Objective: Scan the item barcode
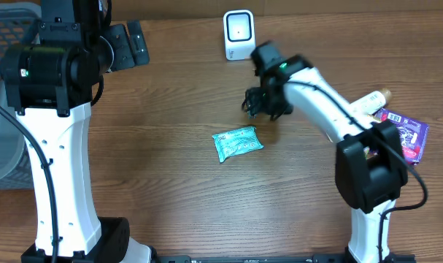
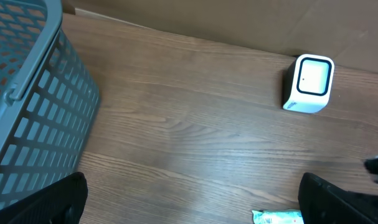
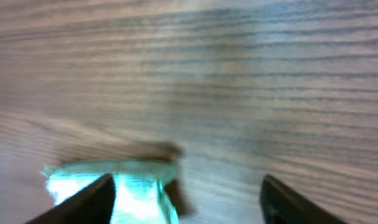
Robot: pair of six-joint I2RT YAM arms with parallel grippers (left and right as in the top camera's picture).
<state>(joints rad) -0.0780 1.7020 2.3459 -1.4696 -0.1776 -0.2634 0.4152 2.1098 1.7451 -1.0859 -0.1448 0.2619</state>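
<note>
Teal packet (image 1: 238,142) just beside right claw (image 1: 257,104)

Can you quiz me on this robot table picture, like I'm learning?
1. True or false: the green packet lies on the table, in no pincer.
2. Which pincer hangs nearest the packet? A) left B) right
3. What colour is the scanner at the table's far edge?
Key: 1 true; 2 B, the right pincer; 3 white.
</note>
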